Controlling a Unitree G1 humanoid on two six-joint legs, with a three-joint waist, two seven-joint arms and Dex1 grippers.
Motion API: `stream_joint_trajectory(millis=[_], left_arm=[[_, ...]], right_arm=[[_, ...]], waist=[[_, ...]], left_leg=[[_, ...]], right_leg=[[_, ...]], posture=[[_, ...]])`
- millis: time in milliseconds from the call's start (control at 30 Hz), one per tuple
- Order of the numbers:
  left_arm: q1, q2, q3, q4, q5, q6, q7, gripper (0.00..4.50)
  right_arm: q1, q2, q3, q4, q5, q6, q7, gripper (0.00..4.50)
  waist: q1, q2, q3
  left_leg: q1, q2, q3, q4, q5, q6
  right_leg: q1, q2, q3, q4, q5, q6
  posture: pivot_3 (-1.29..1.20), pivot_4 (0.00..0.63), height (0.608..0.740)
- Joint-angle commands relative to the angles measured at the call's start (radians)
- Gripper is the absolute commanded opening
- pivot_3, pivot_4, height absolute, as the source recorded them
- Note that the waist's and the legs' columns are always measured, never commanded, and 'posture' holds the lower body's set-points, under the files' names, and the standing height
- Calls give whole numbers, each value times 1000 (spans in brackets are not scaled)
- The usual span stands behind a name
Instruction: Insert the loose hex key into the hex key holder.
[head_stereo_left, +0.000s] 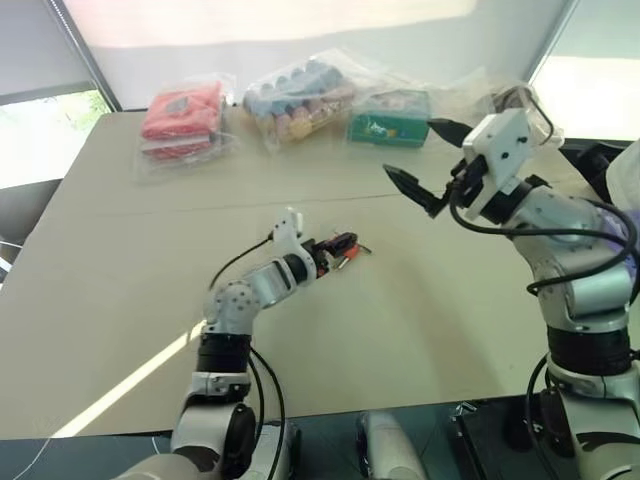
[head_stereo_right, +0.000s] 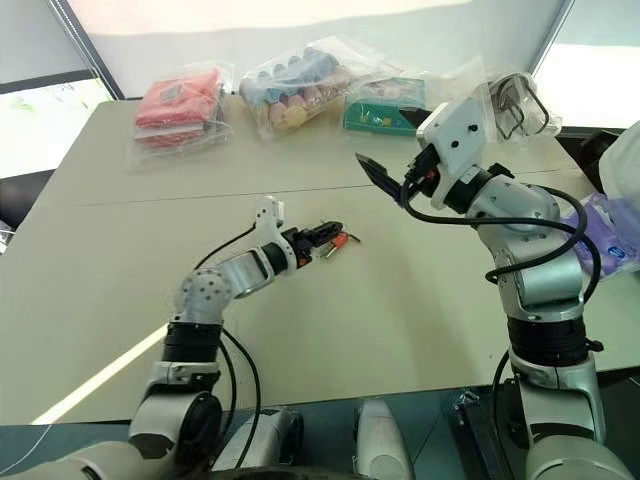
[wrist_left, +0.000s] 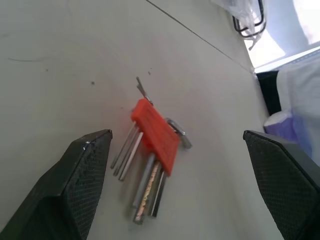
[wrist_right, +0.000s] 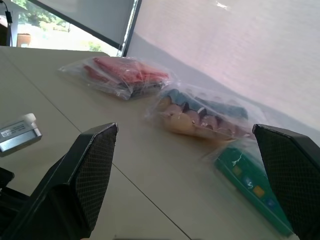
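With your left gripper (wrist_left: 175, 185) spread wide around the hex key holder (wrist_left: 156, 135) mid-table, check the loose hex key (wrist_left: 141, 89) seated; right gripper (head_stereo_left: 430, 165) hangs open.

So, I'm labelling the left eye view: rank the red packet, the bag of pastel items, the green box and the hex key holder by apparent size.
1. Bag of pastel items and red packet: look about alike, so no ranking between them.
2. Green box.
3. Hex key holder: smallest by far, though it lies nearer the camera.
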Motion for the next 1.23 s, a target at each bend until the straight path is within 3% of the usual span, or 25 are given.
stream_joint_trajectory(millis=[33, 133, 300, 400, 533, 700, 867, 1033, 1233], left_arm=[[30, 94, -3, -106, 9, 119, 3, 4457], [49, 187, -38, -197, 15, 173, -59, 4457], [53, 324, -103, -322, 55, 87, -235, 4457], [43, 389, -142, -371, 132, -35, -337, 4457], [-19, 477, -173, -320, 331, -343, -456, 4457], [-63, 535, -198, -224, 417, -472, -591, 4457], [8, 712, -198, -249, 388, -474, -873, 4457], [93, 835, -133, -272, 312, -401, -1009, 4457], [131, 873, -113, -301, 281, -359, -1066, 4457]], right_arm=[[-34, -2, -4, -1, -11, -45, 10, 4500], [-38, -4, -2, 20, -15, -63, 22, 4500], [0, -33, 3, 39, 11, -43, 104, 4500], [70, -75, -1, 28, 34, -15, 173, 4500], [196, -141, -3, -1, 55, 19, 247, 4500], [284, -213, -19, -32, 80, 56, 312, 4500], [363, -308, -65, -66, 93, 77, 370, 4500], [376, -364, -117, -66, 102, 83, 392, 4500], [370, -396, -141, -72, 110, 93, 403, 4500]], waist=[[-1, 0, 0], [-2, 0, 0], [7, 0, 0], [19, 0, 0], [26, 0, 1], [24, 0, 1], [17, 0, 1], [19, 0, 1], [27, 0, 1]], left_leg=[[0, 0, 0, 0, 0, 0], [0, 0, 0, 0, 0, 0], [-1, 0, 0, 0, 0, 0], [-1, -1, -1, 0, 0, 0], [-1, 0, 0, 0, 0, 0], [-1, -1, 0, 0, 0, 0], [-2, 0, 0, -1, 0, 1], [-2, 0, 0, 0, -4, 7], [-2, 0, 0, 0, -4, 7]], right_leg=[[0, 0, 0, 0, 0, 0], [0, 0, 0, 0, 0, 0], [0, 0, 0, -1, 0, 0], [1, -1, 0, -2, 0, 0], [1, -1, 0, -3, 0, 0], [1, -1, 0, -3, 0, 0], [-1, -1, 0, -3, 0, 0], [0, -1, 0, -3, 0, 0], [1, -1, -1, -4, 0, 0]], posture=[[0, 150, 740], [0, 150, 740], [0, 150, 740], [0, 150, 740], [0, 150, 740], [0, 150, 740], [0, 150, 740], [0, 150, 740], [0, 150, 740]])
